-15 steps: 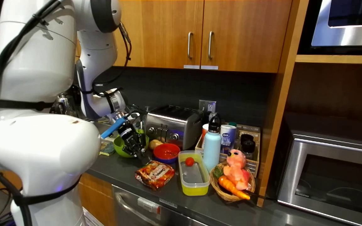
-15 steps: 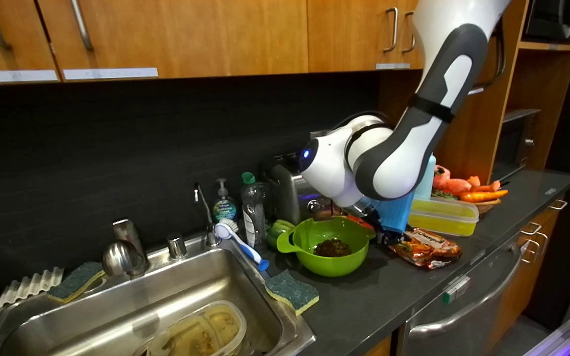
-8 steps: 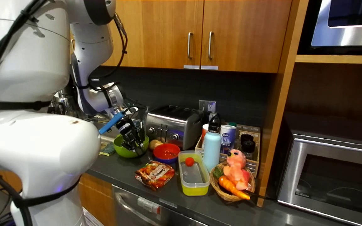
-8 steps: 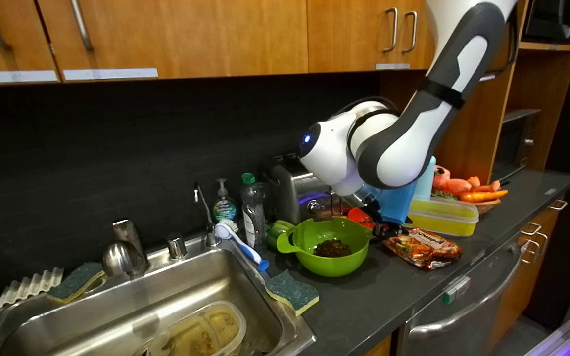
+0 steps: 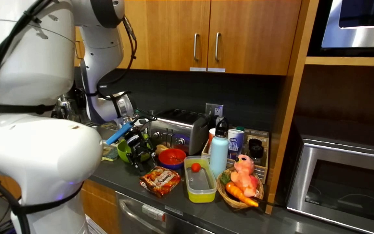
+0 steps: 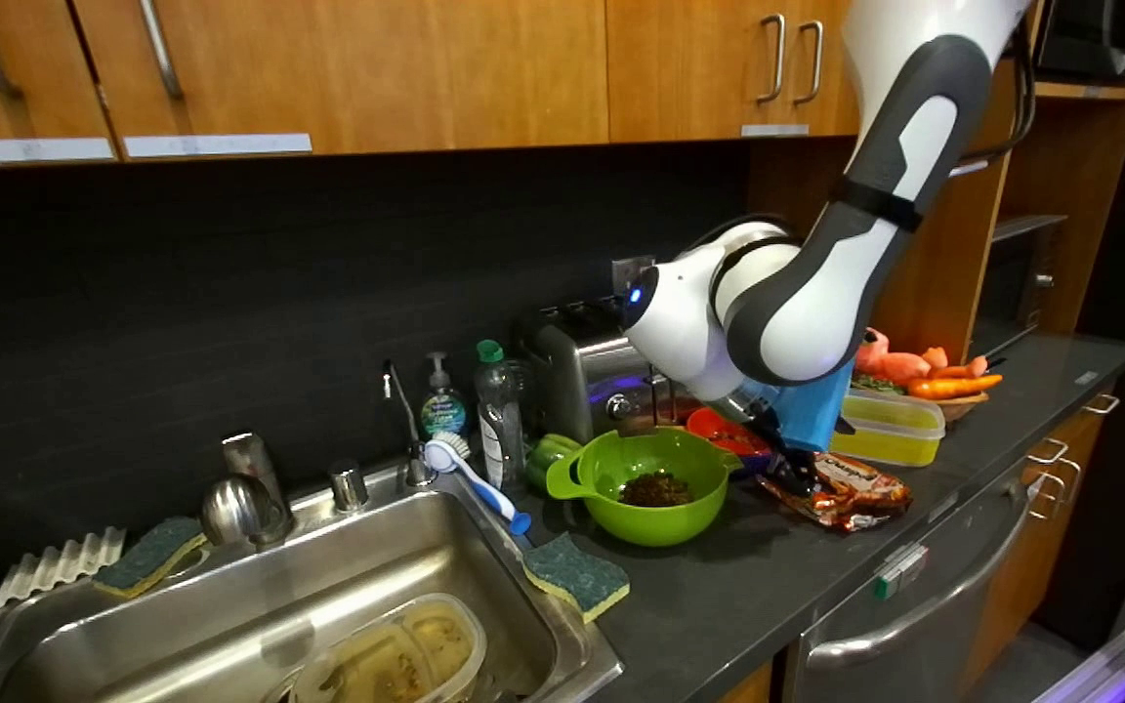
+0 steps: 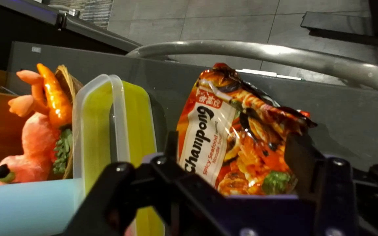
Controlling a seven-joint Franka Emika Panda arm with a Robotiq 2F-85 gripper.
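A shiny orange-red noodle packet labelled "Champong" (image 7: 205, 141) lies flat on the counter; it shows in both exterior views (image 5: 161, 182). My gripper (image 7: 236, 144) stands open above it, pointing down at a slant. In the wrist view one finger lies over the packet's left edge and the other overlaps its right side, with the printed face visible between them. An exterior view has the gripper (image 6: 797, 475) at the packet's end by the green bowl. Whether the fingertips touch the wrapper, I cannot tell. Nothing is gripped.
Beside the gripper is a green bowl (image 6: 641, 527) with dark bits inside. A red bowl (image 5: 167, 158), a yellow container (image 5: 201, 197) holding a red ball, a light blue bottle (image 5: 218, 154) and a basket (image 5: 228, 201) with plush toy and carrot follow. The toaster (image 5: 170, 130) stands behind.
The gripper first rose slightly toward the green bowl, then came down and across to the packet. Its fingers have spread from nearly closed to wide. The packet has not moved.
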